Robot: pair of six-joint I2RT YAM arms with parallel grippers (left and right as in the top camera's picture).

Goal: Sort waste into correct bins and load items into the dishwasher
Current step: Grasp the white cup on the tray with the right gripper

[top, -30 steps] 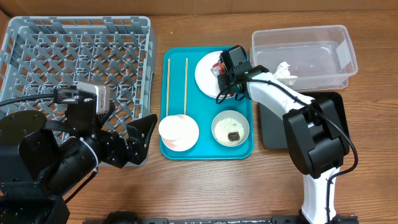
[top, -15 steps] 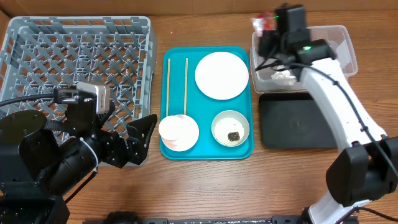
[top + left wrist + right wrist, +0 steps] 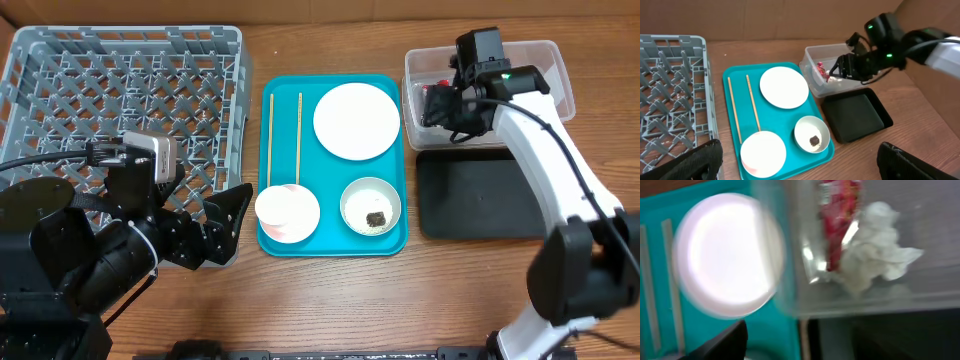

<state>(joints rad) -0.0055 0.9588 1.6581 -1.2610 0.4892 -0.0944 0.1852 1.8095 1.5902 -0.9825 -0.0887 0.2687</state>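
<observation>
My right pincer [image 3: 447,105] hangs over the left end of the clear tub [image 3: 545,60]. My wrist camera shows the fingers only as a blur, but they are spread. They are not gripping the red wrapper [image 3: 840,220], which lies inside the tub against its left wall, touching a crumpled white paper scrap [image 3: 875,260].

I judge both of these light, soft and springy. The wrapper's film looks slick, so if it needed moving I would pinch a raised fold rather than a flat face.

The stiffer things wait on the teal tray [image 3: 330,84]:
- **Large plate [image 3: 356,121]:** it lies flat near the tray's right lip. It looks smooth, hard and breakable, with only its thin rim to take hold of.
- **Bowl [image 3: 352,200]:** it holds rice and a brown lump [image 3: 375,218]. Its upright wall offers an easier hold, but it must stay level.
- **Chopsticks [image 3: 270,140]:** these are thin and likely to roll.

The tub's walls stand close below my fingers, so I judge straight up to be the safe way out. The black tray [image 3: 480,200] sits just beside the tub's front. The bench in front of both trays is open.

My left pincer [image 3: 228,222] waits with fingers wide apart beside the grey rack [image 3: 120,80].
</observation>
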